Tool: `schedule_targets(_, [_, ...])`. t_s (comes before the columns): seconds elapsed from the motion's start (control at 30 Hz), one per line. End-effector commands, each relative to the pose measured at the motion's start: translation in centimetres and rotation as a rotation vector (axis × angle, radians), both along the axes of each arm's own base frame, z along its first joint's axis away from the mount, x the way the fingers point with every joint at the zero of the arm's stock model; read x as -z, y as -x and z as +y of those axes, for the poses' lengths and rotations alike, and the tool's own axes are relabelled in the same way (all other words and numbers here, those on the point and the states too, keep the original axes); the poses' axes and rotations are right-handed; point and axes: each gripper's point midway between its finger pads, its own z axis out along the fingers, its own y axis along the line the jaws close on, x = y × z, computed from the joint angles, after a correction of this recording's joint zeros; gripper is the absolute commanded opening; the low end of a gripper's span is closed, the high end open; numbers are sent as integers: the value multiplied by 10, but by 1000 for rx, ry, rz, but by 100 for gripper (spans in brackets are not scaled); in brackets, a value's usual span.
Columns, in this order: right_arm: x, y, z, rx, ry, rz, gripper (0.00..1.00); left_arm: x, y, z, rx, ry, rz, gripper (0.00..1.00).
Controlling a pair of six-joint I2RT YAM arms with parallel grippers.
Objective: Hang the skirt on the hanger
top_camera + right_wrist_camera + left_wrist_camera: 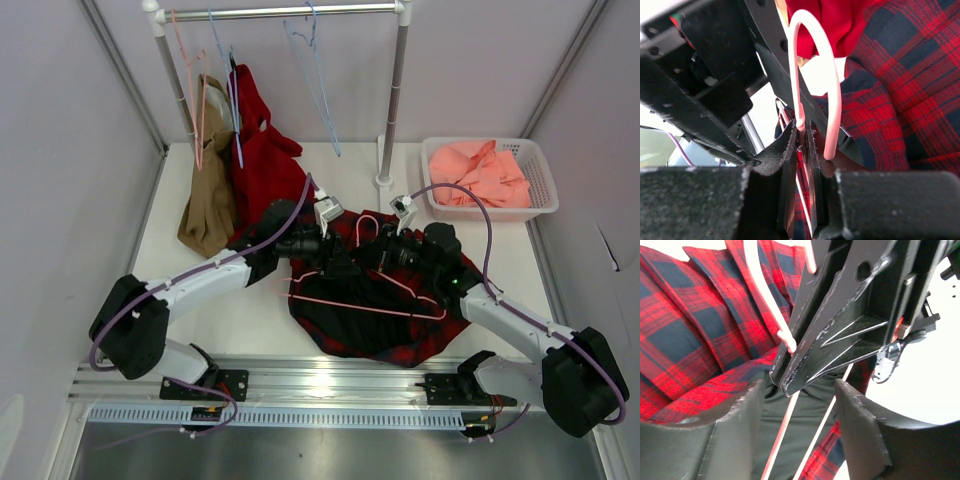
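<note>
Ahead of the left tool [800, 407], the right tool [791, 376] hides the hanger's [766, 295] neck; the skirt [685, 335] runs off-frame.

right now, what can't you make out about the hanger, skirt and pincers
- Left wrist view: the right pincer blocks the hanger's neck; the left pincer's fingers and the bottom edge cut off its frame.
- Right wrist view: its own fingers hide most of the frame too.
- Top view: the pincers' black bodies cover their own tips.
- Any view: the skirt's waistband, lost in folds.
</note>
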Motion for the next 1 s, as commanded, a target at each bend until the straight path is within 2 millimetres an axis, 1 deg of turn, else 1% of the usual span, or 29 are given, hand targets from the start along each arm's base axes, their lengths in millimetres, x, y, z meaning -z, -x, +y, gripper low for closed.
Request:
schedule_targets(0.0, [-32, 1, 3, -11, -62, -83, 0, -6, 5, -7, 53, 57, -14, 59])
schedule_targets(0.07, [-33, 1, 2, -9, -61, -85, 0, -3, 7, -7, 57, 58, -6, 56])
schedule_targets(0.1, [-33, 1, 2, -8, -61, -85, 0, -1, 9, -8, 65, 59, 0, 49])
schedule_targets(0.17, [-33, 1, 2, -9, -58, -84, 0, 0, 11, -7, 73, 66, 6, 44])
schedule_targets(0.27, [-33, 2, 2, -11, -55, -86, 0, -1, 13, -8, 78, 74, 11, 32])
schedule_targets(0.37, [-33, 2, 2, -10, -54, -85, 0, 0, 14, -8, 86, 78, 18, 25])
schedule_targets(0.4, [-33, 2, 2, -10, -53, -85, 0, 0, 14, -8, 89, 78, 22, 20])
schedule_targets(0.43, [-33, 2, 1, -8, -54, -86, 0, -4, 14, -9, 97, 84, 18, 18])
schedule_targets(0.47, [-33, 2, 1, -5, -53, -85, 0, -1, 16, -8, 98, 78, 26, 15])
schedule_targets(0.5, [-34, 2, 1, -6, -51, -88, 0, 1, 17, -8, 100, 73, 29, 9])
schedule_targets(0.57, [-33, 2, 0, -4, -49, -87, 0, -1, 17, -8, 97, 69, 32, 0])
schedule_targets(0.7, [-35, 2, 0, -2, -48, -94, 0, -7, 18, -7, 94, 78, 28, 0])
schedule_targets(0.83, [-36, 3, -1, 3, -26, -103, 0, -22, 16, -4, 69, 98, -9, 0])
schedule_targets(0.87, [-41, 3, 0, 4, -24, -113, 0, -27, 17, -3, 66, 107, -20, 0])
schedule_targets(0.93, [-41, 2, -1, 16, -4, -112, 0, -32, 17, -2, 65, 117, -31, 0])
schedule_targets(0.97, [-48, 2, 0, 16, -3, -131, 0, -38, 19, -1, 62, 127, -42, 0])
